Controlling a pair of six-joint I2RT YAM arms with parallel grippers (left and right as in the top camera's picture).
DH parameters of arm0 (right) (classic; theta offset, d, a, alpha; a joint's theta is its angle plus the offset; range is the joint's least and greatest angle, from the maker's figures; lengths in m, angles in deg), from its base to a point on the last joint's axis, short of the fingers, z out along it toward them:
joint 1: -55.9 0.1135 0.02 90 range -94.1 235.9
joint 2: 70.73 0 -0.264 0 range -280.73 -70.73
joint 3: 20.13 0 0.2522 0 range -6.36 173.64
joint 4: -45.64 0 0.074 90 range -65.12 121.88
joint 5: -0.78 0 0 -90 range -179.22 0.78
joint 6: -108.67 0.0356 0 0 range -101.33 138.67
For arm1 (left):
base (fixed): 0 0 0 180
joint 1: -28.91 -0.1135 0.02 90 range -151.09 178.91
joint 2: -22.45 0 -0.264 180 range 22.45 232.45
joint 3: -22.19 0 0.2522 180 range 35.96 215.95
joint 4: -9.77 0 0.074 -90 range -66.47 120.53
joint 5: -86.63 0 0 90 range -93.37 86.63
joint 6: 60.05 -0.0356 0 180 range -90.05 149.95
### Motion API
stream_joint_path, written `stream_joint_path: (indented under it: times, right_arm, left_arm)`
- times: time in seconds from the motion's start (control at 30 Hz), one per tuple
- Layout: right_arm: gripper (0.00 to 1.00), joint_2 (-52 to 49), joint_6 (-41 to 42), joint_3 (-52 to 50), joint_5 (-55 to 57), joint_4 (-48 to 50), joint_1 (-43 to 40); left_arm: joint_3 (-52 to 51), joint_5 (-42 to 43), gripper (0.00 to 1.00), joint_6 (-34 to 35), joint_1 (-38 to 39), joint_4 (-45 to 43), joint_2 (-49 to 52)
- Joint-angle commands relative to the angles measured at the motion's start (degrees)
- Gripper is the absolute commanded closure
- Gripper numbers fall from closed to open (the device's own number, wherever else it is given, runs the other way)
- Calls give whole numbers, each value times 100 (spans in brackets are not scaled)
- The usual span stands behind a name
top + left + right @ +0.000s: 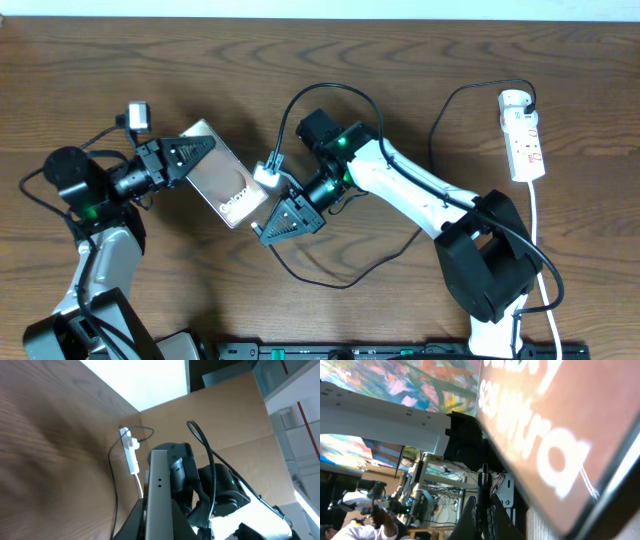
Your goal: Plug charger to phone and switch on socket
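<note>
The phone (228,178) is in the middle left of the brown table (400,40), turned on a slant. The left claw (192,153) is pressed together on the phone's top left end and holds it. The white words are near the phone's other end, and the right claw (283,222) is just beside that end. The right claw is pinching the small tip of the charger (484,480), close to the shiny face with the big white letters. I cannot tell if the tip touches the phone. The thin black charger wire (340,284) loops across the table to the white socket (522,135), which lies far off on the right side.
</note>
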Motion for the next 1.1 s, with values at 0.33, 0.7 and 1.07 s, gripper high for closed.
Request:
stream_joint_path:
  times: [0.33, 0.7, 1.07]
  right_arm:
    - [99, 4, 42, -35, 22, 94, -92]
    - [99, 4, 157, -35, 83, 96, -232]
    - [99, 4, 155, -35, 153, 90, -199]
  left_arm:
    - [101, 140, 93, 48, 199, -52, -13]
    - [101, 140, 93, 46, 199, -52, -13]
    - [101, 140, 93, -170, 199, -55, -13]
